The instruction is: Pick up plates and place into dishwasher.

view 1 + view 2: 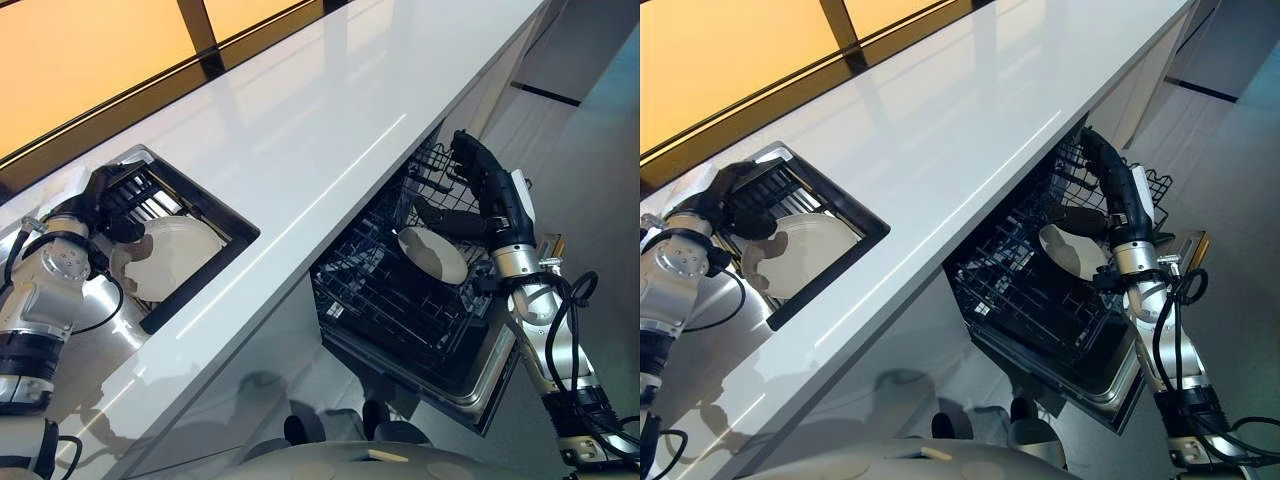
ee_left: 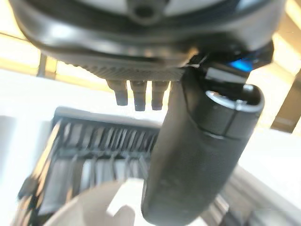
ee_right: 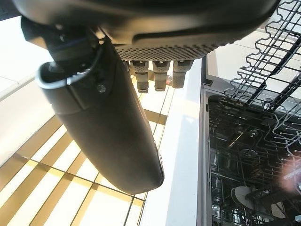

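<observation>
A white plate [image 1: 172, 258] leans in the sink [image 1: 205, 200] against a dark drying rack [image 1: 145, 200]. My left hand [image 1: 100, 192] hovers at the plate's far-left edge, over the rack, fingers relaxed and holding nothing; the left wrist view shows its thumb [image 2: 197, 155] above the plate's rim [image 2: 94, 209]. A second white plate [image 1: 432, 254] stands tilted in the pulled-out dishwasher rack [image 1: 380, 290]. My right hand [image 1: 490, 190] is just above and to the right of that plate, fingers straight and empty, and its thumb [image 3: 103, 117] sticks out free.
The long white countertop [image 1: 320, 110] runs between the sink and the dishwasher. The dishwasher door [image 1: 490, 385] hangs open below the rack. An upper wire basket [image 3: 263, 56] shows beside the right hand. Pale floor [image 1: 600, 150] lies to the right.
</observation>
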Available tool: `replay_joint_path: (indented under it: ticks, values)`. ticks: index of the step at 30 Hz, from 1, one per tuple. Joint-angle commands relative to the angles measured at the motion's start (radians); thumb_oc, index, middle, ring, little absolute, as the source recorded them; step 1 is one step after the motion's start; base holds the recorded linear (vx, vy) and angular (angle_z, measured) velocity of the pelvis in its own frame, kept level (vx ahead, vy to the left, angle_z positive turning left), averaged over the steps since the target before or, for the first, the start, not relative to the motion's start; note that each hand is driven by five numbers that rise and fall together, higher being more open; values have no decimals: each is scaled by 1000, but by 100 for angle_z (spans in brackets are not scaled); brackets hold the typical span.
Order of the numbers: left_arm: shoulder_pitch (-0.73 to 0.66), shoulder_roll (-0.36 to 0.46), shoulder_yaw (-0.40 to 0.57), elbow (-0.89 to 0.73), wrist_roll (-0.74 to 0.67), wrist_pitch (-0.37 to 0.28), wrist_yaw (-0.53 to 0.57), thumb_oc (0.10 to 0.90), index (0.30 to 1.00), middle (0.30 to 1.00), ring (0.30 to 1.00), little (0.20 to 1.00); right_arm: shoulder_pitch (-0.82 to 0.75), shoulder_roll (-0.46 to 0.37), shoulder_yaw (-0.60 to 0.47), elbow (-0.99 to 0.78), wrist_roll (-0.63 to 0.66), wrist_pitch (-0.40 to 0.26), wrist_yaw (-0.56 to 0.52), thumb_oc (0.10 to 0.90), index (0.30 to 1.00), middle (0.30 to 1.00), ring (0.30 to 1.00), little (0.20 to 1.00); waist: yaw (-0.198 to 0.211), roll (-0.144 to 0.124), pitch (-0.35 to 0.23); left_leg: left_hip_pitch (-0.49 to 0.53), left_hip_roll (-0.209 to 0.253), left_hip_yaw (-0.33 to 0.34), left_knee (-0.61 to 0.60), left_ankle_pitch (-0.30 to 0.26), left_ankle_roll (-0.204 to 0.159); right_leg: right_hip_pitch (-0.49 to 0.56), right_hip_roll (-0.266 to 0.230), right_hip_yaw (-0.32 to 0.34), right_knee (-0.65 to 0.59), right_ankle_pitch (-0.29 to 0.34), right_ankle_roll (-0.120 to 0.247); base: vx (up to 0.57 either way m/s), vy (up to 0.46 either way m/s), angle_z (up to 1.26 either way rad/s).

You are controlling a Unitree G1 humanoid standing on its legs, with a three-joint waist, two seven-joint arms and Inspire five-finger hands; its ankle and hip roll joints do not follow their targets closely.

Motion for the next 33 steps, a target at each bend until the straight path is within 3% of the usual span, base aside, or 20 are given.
replay_joint_path:
  ticks: [1,5,12,16,18,19,21,22,23,33]
  values:
    - [-185,82,-43,54,-57,22,-61,800,900,900,900,900,-141,-56,-6,-110,2,-70,-6,800,900,900,900,900,-5,32,-49,34,-92,-27,7,-121,62,-13,45,-55,103,-103,64,34,23,1]
    - [-199,74,-66,127,-139,30,-138,800,900,900,900,900,-140,-70,-15,-105,1,-71,0,800,900,900,900,900,-10,34,-45,32,-91,-23,7,-119,63,-18,49,-49,105,-102,64,8,6,0]
    - [-213,102,-122,210,-15,46,-277,800,900,900,900,900,-145,-110,-34,-104,19,-71,6,800,900,900,900,900,-22,41,-30,25,-90,-18,7,-118,65,-27,52,-40,107,-100,65,0,0,0]
    - [-216,123,-141,222,-30,55,-382,800,900,900,900,900,-141,-131,-46,-108,33,-67,5,800,900,900,900,900,-24,45,-23,25,-91,-17,7,-119,65,-27,53,-34,102,-98,66,0,0,0]
    - [-214,127,-139,219,-54,60,-432,556,691,691,691,656,-132,-135,-53,-109,37,-69,5,800,900,900,900,900,-24,46,-22,25,-90,-15,7,-118,64,-25,53,-34,98,-97,68,0,0,0]
    - [-208,126,-133,217,-70,63,-441,506,648,648,648,606,-128,-134,-56,-110,37,-69,5,800,900,900,900,900,-23,46,-22,25,-90,-15,7,-118,64,-24,53,-33,98,-96,68,3,-10,-3]
    - [-198,127,-115,206,-119,60,-450,311,481,481,481,411,-119,-134,-63,-113,39,-71,5,800,900,900,900,900,-22,48,-21,25,-90,-16,7,-117,63,-24,53,-34,97,-96,68,-1,-9,-4]
    - [-190,126,-103,202,-141,55,-442,311,481,481,481,411,-116,-135,-67,-111,40,-74,5,800,900,900,900,900,-20,48,-20,25,-90,-16,7,-116,63,-24,53,-35,97,-96,68,-4,-9,-3]
    - [-187,126,-93,197,-167,48,-433,100,300,300,300,200,-115,-134,-69,-110,39,-74,4,800,900,900,900,900,-19,49,-19,25,-90,-17,7,-116,63,-23,53,-35,97,-96,68,0,0,0]
    - [-189,146,-33,133,-270,-9,-311,100,300,300,300,200,-133,-141,-80,-97,28,-85,-35,800,900,900,900,900,-2,49,-24,24,-97,-39,11,-115,61,-15,51,-44,96,-103,61,0,0,0]
